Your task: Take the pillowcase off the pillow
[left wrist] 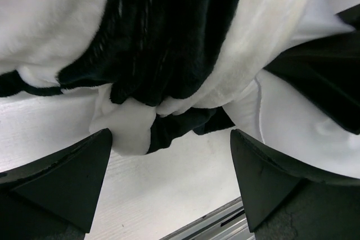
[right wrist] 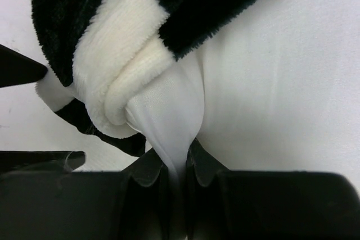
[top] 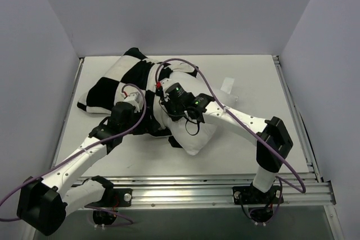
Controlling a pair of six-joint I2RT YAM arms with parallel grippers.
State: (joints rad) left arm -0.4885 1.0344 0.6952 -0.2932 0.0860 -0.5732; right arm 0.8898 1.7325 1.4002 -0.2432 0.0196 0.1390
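The checkered pillowcase [top: 107, 91] lies bunched at the table's back left, still over the far end of the white pillow [top: 197, 136]. My right gripper [right wrist: 177, 158] is shut on a pinched fold of the pillow's smooth white fabric [right wrist: 270, 82], just below the fluffy rolled hem of the pillowcase [right wrist: 112, 54]. In the top view the right gripper [top: 166, 96] sits at the pillow's left edge, where it meets the pillowcase. My left gripper [left wrist: 171, 155] is open above bare table, with the pillowcase hem [left wrist: 169, 37] just ahead of its fingers and the pillow [left wrist: 292, 116] to the right. In the top view the left gripper [top: 138, 102] is beside the right one.
A small white tag-like piece [top: 228, 85] lies on the table right of the pillow. An aluminium rail [top: 225, 186] runs along the near edge. Grey walls close in the left, back and right sides. Purple cables loop over both arms.
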